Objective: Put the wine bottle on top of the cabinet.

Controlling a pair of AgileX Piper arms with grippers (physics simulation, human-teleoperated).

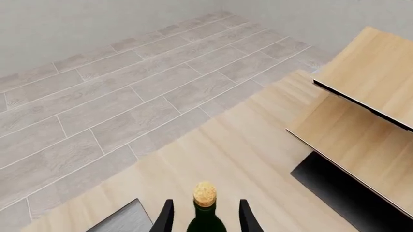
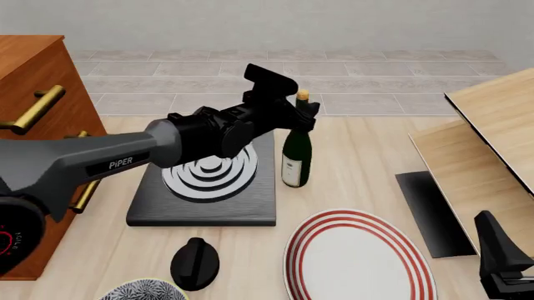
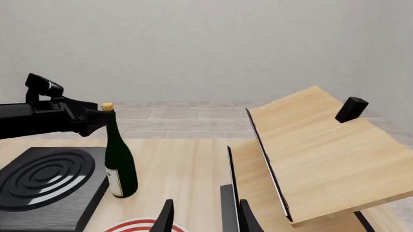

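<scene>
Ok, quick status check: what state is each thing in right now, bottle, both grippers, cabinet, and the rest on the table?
wine bottle: upright on the table, corked, beside the black plate.
left gripper: fingers either side of the bottle neck; closure unclear.
right gripper: open, holding nothing, away from the bottle.
cabinet: drawers shut, visible part of its top bare.
striped plate: flat on the table, nothing on it.
black knob: resting on the table.
</scene>
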